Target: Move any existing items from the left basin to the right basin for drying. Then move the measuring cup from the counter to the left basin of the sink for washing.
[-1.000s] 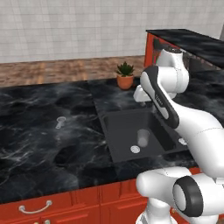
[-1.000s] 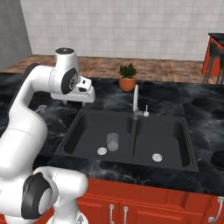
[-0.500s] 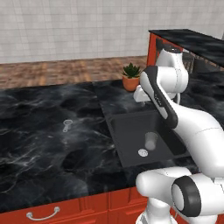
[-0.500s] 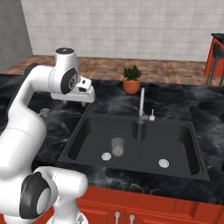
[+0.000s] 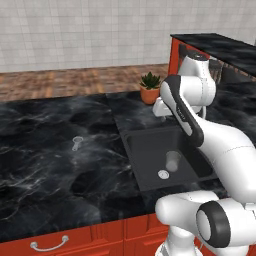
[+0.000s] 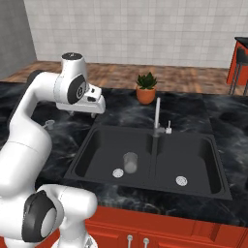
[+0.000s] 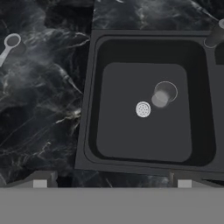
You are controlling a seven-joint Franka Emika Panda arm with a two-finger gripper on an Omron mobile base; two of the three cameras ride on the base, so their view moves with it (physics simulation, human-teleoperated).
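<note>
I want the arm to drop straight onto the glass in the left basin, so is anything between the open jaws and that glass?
Nothing visible is. The gripper hangs open above the left basin, where the glass stands alone beside the drain.

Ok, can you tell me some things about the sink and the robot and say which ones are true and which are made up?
1. A glass stands in the left basin. True.
2. The tool is squeezing the glass. False: it is open, high above the sink, holding nothing.
3. The measuring cup lies on the counter, left of the sink. True.
4. The right basin has a plate in it. False: just its drain shows.
5. A potted plant sits behind the sink. True.
</note>
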